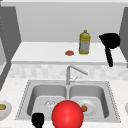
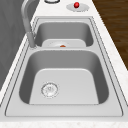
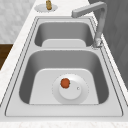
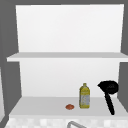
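Up at the shelf (image 1: 37, 53) now with the right hand (image 1: 110, 41), hanging just right of the yellow bottle (image 1: 84, 43), near but apart, touching nothing. Looks like a reach still short of contact. Cannot tell whether open or closed. Getting hold of that bottle would call for a shift left and a wrap round its body. Down at the near sink (image 1: 30, 95) edge, left hand (image 1: 38, 119) idle beside 1 big red ball (image 1: 67, 115); grip likewise impossible to tell.
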Available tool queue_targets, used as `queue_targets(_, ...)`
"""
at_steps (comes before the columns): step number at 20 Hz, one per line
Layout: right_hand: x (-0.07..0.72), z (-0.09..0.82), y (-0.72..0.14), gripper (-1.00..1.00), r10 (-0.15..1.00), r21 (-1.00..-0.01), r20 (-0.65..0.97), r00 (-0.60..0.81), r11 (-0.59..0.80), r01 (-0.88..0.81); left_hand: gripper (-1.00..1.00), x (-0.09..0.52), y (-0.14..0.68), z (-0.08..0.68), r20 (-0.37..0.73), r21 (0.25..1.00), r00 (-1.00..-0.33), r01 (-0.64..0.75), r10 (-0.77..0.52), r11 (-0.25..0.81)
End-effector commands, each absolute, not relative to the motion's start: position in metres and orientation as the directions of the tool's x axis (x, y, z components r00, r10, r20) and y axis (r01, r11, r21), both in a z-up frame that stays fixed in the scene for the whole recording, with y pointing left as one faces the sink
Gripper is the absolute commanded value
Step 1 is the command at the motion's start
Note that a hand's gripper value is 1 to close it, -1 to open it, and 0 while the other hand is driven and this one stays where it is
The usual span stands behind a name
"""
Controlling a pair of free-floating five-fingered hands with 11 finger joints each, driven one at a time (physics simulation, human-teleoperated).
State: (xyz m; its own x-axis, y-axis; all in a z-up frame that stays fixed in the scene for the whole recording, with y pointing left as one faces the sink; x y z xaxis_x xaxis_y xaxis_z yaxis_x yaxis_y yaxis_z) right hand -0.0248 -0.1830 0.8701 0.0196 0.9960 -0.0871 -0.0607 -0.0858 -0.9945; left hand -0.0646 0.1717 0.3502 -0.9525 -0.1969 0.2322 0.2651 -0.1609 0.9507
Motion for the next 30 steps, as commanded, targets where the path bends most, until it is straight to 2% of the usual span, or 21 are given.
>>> queue_targets(1, -0.005, 0.885, -0.18, -1.0, 0.993, -0.991, -0.119, -0.007, -0.119, -0.062, 0.0, -0.065, 0.172, 0.35, 0.232, 0.951, -0.953, 0.265, -0.197, -0.161)
queue_targets(16, 0.073, 0.961, -0.152, -1.0, 0.987, -0.981, -0.159, 0.01, -0.157, -0.111, 0.0, -0.065, 0.172, 0.35, 0.232, 0.951, -0.953, 0.265, -0.197, -0.161)
queue_targets(30, 0.099, 0.98, -0.112, -1.0, 0.99, -0.95, -0.129, -0.061, -0.141, -0.277, 0.0, -0.065, 0.172, 0.35, 0.232, 0.951, -0.953, 0.265, -0.197, -0.161)
